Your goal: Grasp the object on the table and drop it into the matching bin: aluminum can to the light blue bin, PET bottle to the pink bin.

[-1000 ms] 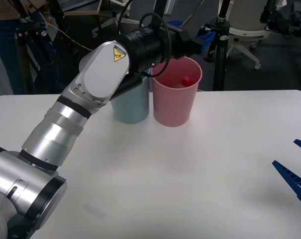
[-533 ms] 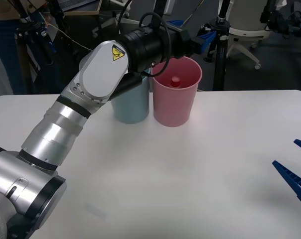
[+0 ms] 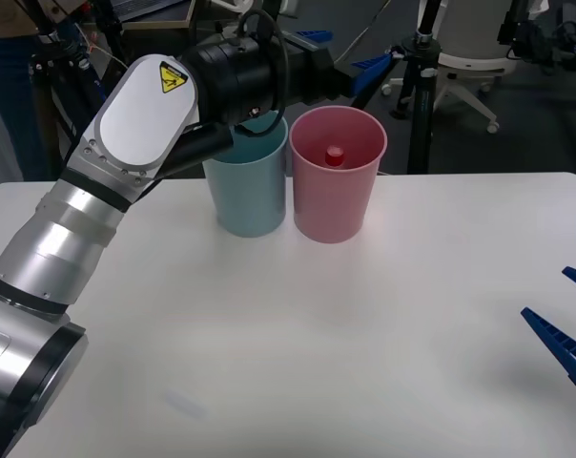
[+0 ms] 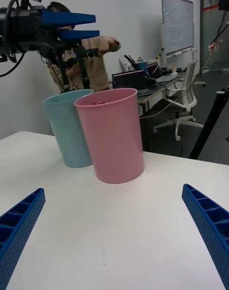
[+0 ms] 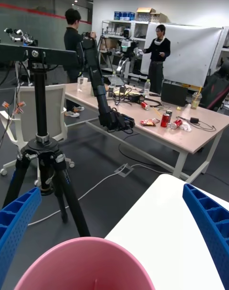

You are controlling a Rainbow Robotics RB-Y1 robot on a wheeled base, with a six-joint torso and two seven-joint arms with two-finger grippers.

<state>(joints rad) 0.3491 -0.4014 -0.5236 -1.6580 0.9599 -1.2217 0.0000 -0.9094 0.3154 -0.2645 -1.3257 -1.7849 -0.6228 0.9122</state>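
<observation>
The PET bottle stands inside the pink bin, and only its red cap shows. The light blue bin stands touching the pink bin on its left, both at the back of the white table. My left gripper hangs open and empty above and just behind the bins. In the left wrist view the pink bin's rim lies below the left gripper. My right gripper rests open low at the table's right front, facing the pink bin and the light blue bin.
A black tripod stands on the floor just behind the table's far edge, close to the pink bin. An office chair and people are farther back in the room. The table's front and middle are open white surface.
The red cap shifted inside the pink bin and came to rest. My left arm has swung to the left and risen, its open gripper drawing back from over the pink bin.
</observation>
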